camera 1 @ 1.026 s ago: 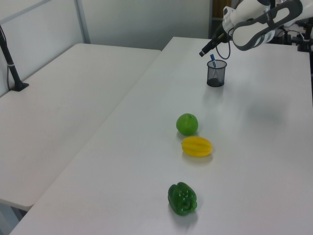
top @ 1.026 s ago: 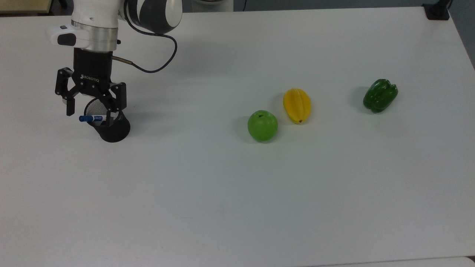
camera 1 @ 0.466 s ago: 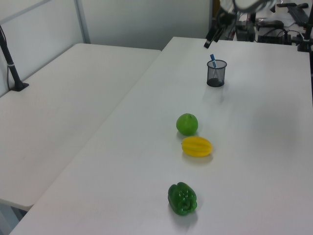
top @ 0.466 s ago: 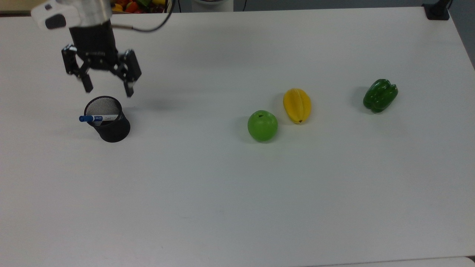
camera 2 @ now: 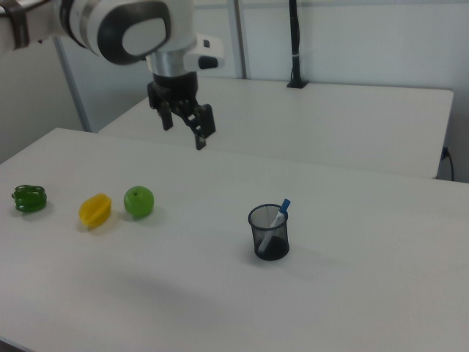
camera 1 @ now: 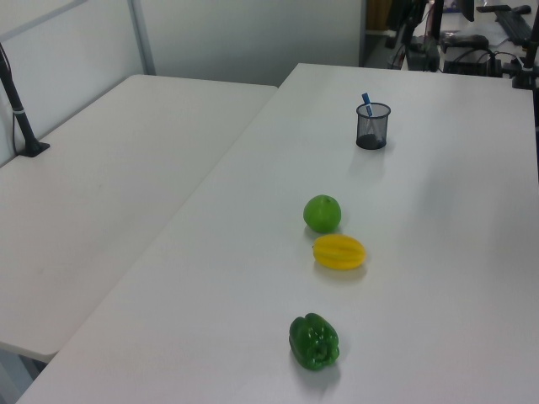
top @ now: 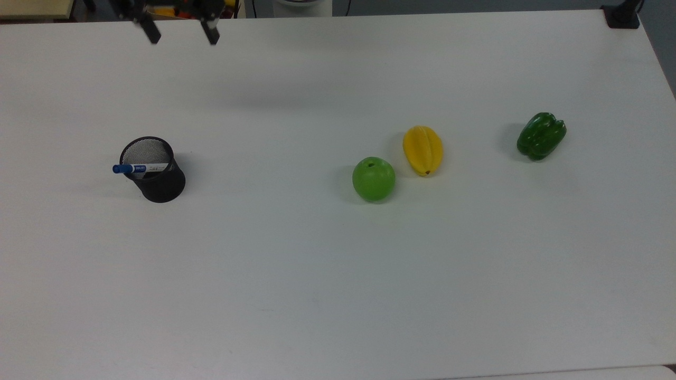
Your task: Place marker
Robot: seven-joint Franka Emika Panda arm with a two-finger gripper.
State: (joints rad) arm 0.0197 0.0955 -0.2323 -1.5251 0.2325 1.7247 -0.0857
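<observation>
Marker (top: pixel 130 169) leans inside the mesh cup (top: pixel 153 170), blue cap poking over the rim toward nine o'clock in the top view, so the placing looks done. Beyond it at twelve o'clock, my gripper (camera 2: pixel 183 129) hangs high, fingers spread wide, holding nothing.

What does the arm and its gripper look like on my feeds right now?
White rounded arm with a dark grey joint cap and a silver wrist ring. Below it sits a black two-finger gripper with angular linkage fingers; a small white block with a dark patch sticks out at the wrist.
</observation>
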